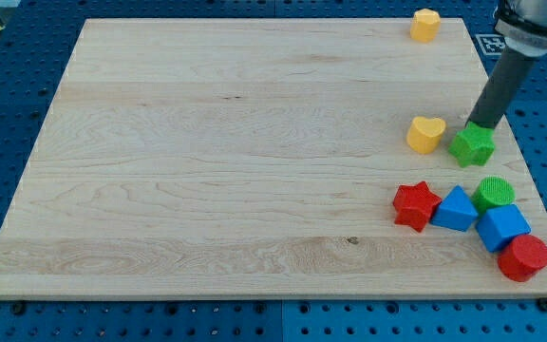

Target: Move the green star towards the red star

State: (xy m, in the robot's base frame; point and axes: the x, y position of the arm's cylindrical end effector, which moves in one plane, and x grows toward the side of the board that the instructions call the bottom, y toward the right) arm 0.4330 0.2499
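The green star (472, 145) lies near the view's right edge of the wooden board (207, 142). The red star (415, 205) lies below it and a little to the left. My tip (474, 124) stands at the green star's top edge, touching or almost touching it. The dark rod rises from there up and to the right, out of the view.
A yellow heart (426, 134) sits just left of the green star. A blue triangle (456, 209), a green cylinder (494, 193), a blue cube (501, 228) and a red cylinder (523, 257) cluster right of the red star. A yellow hexagon (425, 25) lies at the top right.
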